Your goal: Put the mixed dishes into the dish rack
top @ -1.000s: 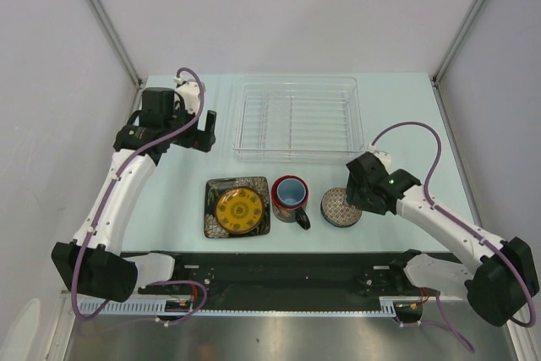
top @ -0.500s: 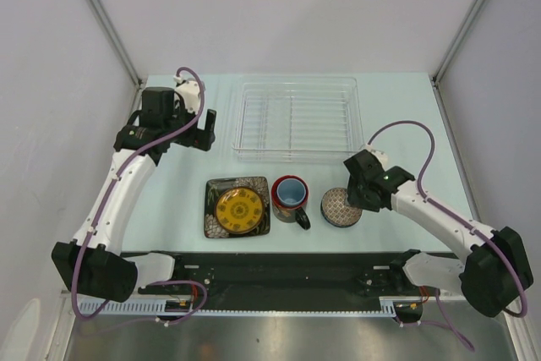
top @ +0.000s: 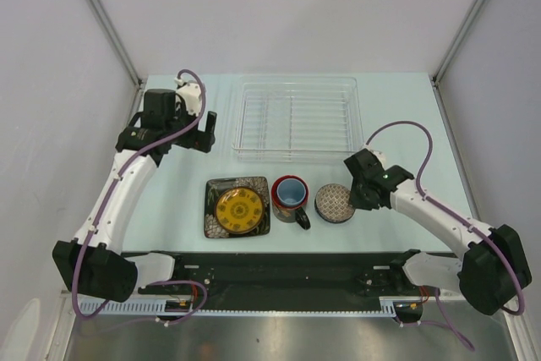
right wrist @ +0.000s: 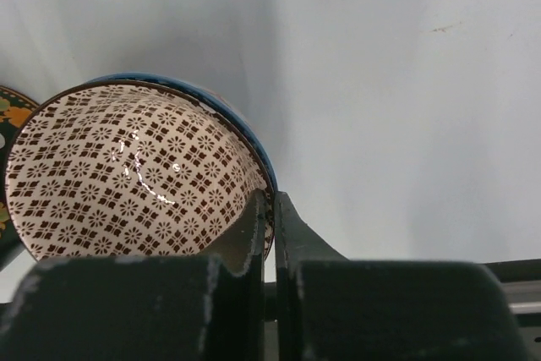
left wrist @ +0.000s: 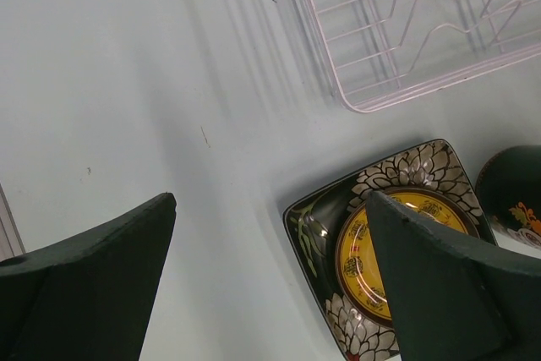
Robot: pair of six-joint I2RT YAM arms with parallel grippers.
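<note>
The small patterned round bowl point(top: 335, 203) point(right wrist: 135, 171) sits tilted at the right end of the dish row, and my right gripper point(top: 352, 200) point(right wrist: 272, 205) is shut on its right rim, one finger inside and one outside. A red mug point(top: 290, 198) with a light-blue inside stands left of the bowl. Left of the mug lies the square dark plate point(top: 237, 207) point(left wrist: 385, 234) with its yellow centre. The clear dish rack point(top: 297, 118) point(left wrist: 406, 31) stands behind them with nothing in it. My left gripper point(top: 208, 131) point(left wrist: 270, 272) hangs open, left of the rack and above the table.
A black rail point(top: 279, 272) runs along the table's near edge in front of the dishes. Grey walls and metal posts point(top: 101, 19) close in the sides and back.
My right gripper has shut on the bowl's rim. The bowl has tipped and shifted a little left toward the mug. The left arm has stayed put.
</note>
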